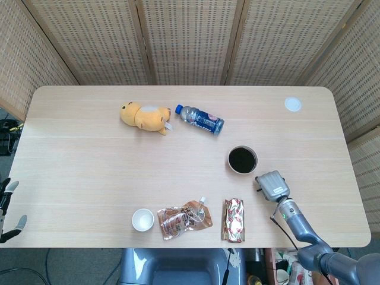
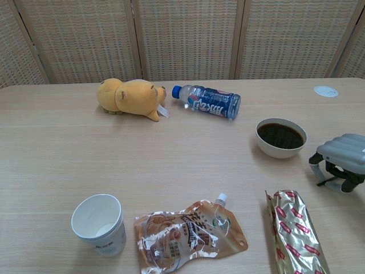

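- Hovering right hand (image 1: 272, 184), fingers curled in on nothing, near bowl (image 1: 242, 160).
- Left hand (image 1: 7, 205) at table (image 1: 89, 172) edge; its state unclear.

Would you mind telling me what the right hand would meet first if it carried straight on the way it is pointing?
Most likely the bowl of dark liquid. The right hand points up the table and a little leftward from its forearm, with the bowl close ahead. It might only clip the bowl's near rim, as depth is unclear.

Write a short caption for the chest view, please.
Right hand hovers beside a bowl of dark liquid.
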Available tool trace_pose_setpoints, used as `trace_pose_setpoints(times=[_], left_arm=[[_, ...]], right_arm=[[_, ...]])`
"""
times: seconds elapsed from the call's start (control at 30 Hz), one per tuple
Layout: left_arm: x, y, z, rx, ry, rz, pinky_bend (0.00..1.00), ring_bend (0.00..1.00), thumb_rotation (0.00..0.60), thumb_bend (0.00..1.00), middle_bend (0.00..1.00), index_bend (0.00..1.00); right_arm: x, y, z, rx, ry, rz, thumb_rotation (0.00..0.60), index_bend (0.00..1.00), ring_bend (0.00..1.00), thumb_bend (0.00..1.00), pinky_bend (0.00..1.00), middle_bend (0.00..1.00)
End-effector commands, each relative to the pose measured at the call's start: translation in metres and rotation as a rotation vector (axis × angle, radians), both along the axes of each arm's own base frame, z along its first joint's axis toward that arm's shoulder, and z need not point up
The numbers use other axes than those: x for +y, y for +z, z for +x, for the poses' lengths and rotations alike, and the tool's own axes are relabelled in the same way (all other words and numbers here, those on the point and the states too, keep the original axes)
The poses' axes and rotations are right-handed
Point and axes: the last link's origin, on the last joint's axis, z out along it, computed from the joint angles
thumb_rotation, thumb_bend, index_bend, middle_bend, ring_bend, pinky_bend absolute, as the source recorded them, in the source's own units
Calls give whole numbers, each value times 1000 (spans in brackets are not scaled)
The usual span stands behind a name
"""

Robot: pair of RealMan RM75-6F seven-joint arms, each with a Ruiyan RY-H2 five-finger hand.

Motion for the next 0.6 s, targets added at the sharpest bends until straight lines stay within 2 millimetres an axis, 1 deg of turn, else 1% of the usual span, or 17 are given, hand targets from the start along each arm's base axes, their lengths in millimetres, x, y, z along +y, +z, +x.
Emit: trace_pose_setpoints(times=[0.03,0.27,0.4,0.5,0.6], left_arm=[[0,0,0,0,-1,0,0,0,600,377,0,0],[1,0,1,-1,-6,0,0,0,600,377,0,0],[1,0,2,-1,-9,-2,0,0,600,377,0,0],[2,-1,3,-1,-11,-4,0,0,600,377,0,0],[2,-1,3,-1,-14,-4,0,0,600,377,0,0]], right_arm=[[0,6,1,-39,-24,-15,600,729,988,861,1000,959],[-2,25,15,-176,-80,-26,600,734,989,895,1000,960],[-4,39,30,-285,-117,-26,600,737,989,905,1000,960],[-4,51,43,-407,-180,-7,600,738,990,908,1000,961],[-6,61,53,-488,-225,11,600,738,990,913,1000,961]])
